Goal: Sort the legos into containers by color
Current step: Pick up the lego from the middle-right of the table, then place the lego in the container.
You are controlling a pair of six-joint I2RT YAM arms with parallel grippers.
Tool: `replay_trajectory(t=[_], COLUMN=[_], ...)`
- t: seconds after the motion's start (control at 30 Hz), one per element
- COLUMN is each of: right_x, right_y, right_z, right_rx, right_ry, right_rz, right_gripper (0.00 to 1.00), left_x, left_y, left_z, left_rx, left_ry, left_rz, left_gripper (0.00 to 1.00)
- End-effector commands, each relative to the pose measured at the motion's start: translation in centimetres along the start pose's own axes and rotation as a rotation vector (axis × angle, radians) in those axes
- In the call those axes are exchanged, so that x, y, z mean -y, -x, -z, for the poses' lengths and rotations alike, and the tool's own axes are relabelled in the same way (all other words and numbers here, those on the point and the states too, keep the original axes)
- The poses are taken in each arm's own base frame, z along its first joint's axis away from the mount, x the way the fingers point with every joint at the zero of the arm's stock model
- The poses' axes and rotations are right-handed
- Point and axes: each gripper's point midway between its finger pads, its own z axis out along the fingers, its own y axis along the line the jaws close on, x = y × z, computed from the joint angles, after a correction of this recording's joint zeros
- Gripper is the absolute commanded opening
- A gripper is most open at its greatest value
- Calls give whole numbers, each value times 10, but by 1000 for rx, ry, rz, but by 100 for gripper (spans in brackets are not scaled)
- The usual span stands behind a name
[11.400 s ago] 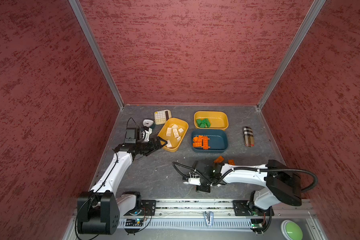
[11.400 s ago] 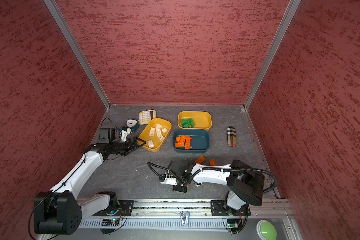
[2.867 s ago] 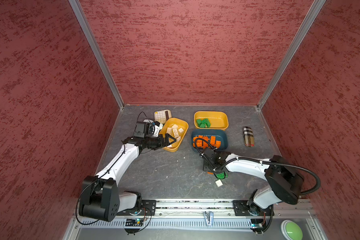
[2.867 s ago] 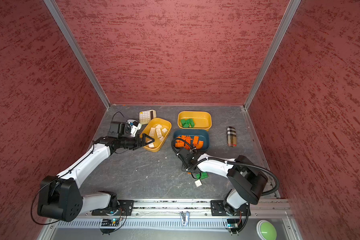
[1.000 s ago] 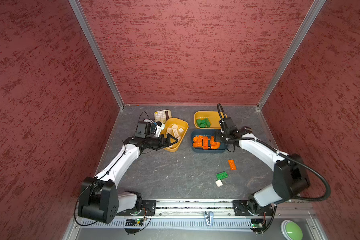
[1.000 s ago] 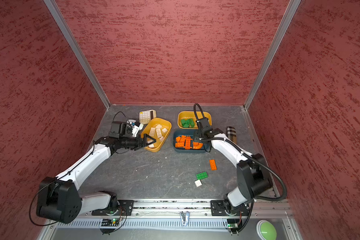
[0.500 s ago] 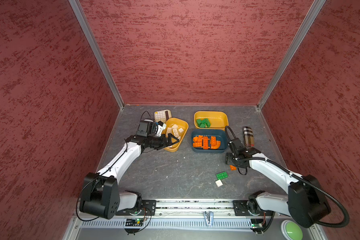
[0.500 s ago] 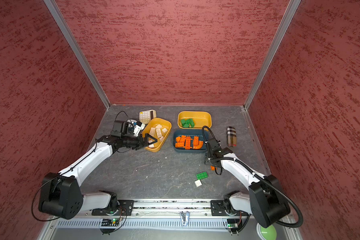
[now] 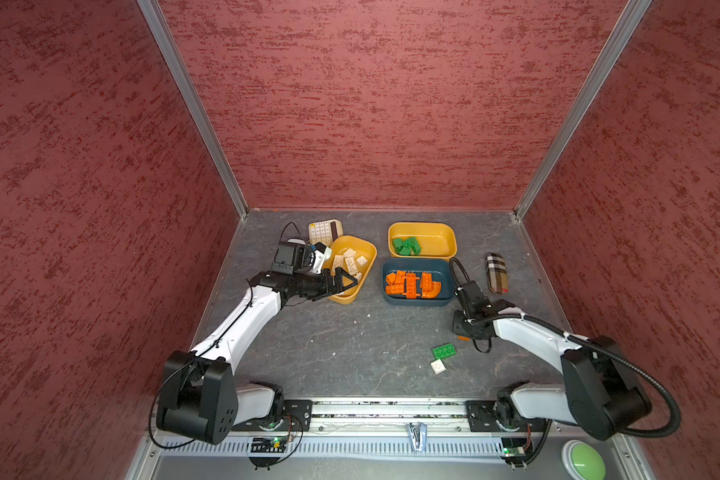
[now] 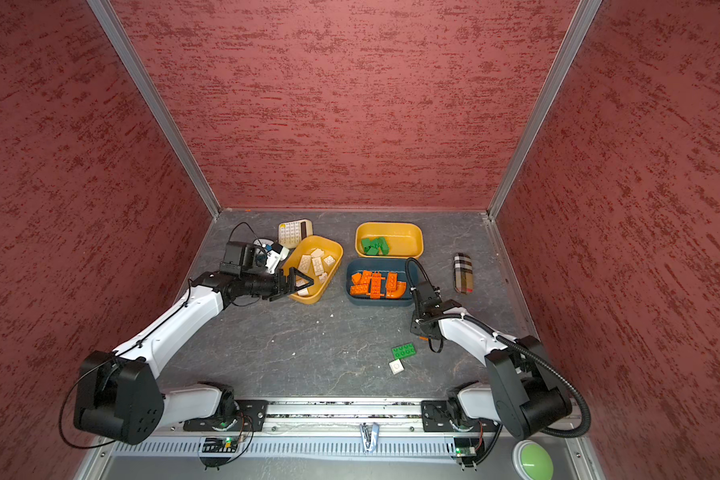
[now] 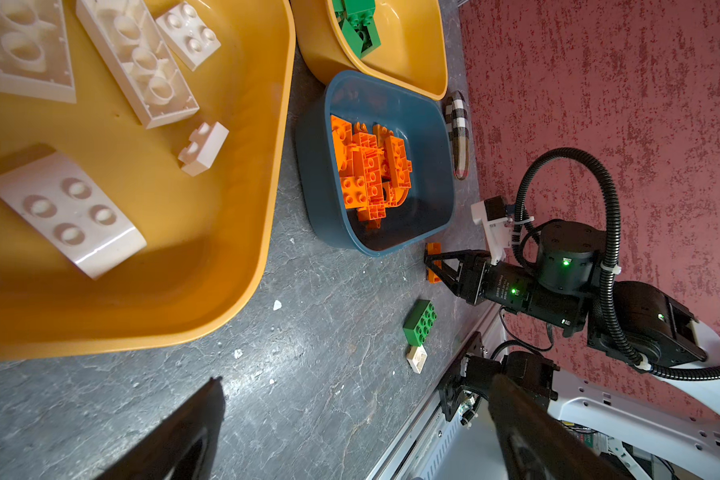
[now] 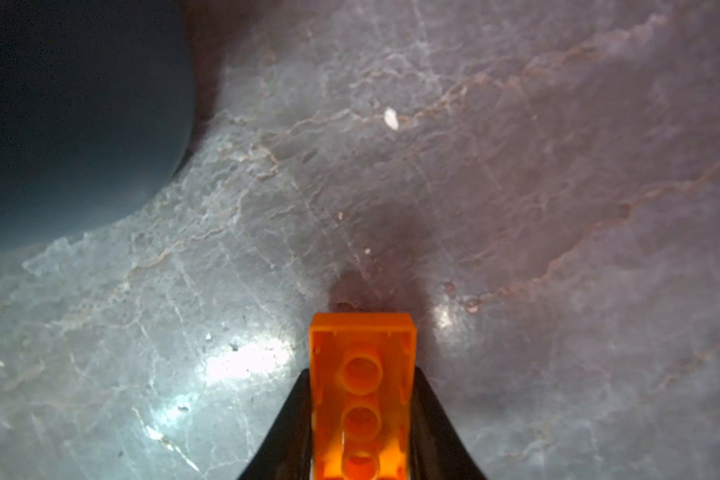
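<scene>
Pick step: your right gripper (image 12: 361, 374) grips an orange brick (image 12: 362, 332) on the table (image 9: 329, 353), just near-right of the teal tray (image 9: 416, 302). Next: lift over that rim, release. Left gripper (image 9: 347, 282) stands wide, empty, at the white-brick tray (image 9: 344, 298).

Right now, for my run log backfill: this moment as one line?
right gripper: shut on small orange studded plastic brick | left gripper: open by mustard plastic tray | loose: green studded brick, white square brick
</scene>
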Motion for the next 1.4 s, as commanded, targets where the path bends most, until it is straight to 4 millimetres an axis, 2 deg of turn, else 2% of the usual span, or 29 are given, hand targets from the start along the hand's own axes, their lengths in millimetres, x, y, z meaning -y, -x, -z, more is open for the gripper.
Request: replay_trajectory(t=[0.0,0.1,0.17,0.27,0.33,0.4,0.6,0.67,0.73,0.83,0.93,1.03,1.13,1.37], right_x=[-15,-30,-40,-61,-75,-86,-100,-100,-100,-97,-95,-92,-76,-49], right_y=[28,67,91,124,141,154,173,176,176,171,152,118,81,-9], right_z=[29,67,83,91,88,73,32,23,21,30,44,59,70,71], right_rx=[69,170,223,264,276,263,222,213,209,210,186,140,99,-49], right_ry=[58,90,99,137,159,160,121,99,97,107,160,235,233,240], right_rz=[-1,18,42,69,89,121,187,198,205,198,156,80,10,-231], right_gripper=[22,22,22,22,22,23,26,32,47,62,66,69,72,77], left_x=[9,17,21,27,30,34,34,33,32,32,30,26,22,17], left_y=[9,12,13,14,14,13,10,10,10,9,9,9,9,11], left_z=[3,2,-1,-5,-7,-8,-6,-5,-5,-6,-8,-10,-12,-18], left_rx=[13,17,16,12,9,7,10,14,11,7,1,-5,-8,-22], left_ry=[-10,-26,-40,-49,-53,-56,-48,-45,-45,-43,-39,-34,-32,-36], left_rz=[-37,-46,-50,-59,-59,-66,-69,-68,-65,-65,-64,-60,-56,-52], left_gripper=[99,100,99,99,100,99,99,99,99,100,100,99,100,99])
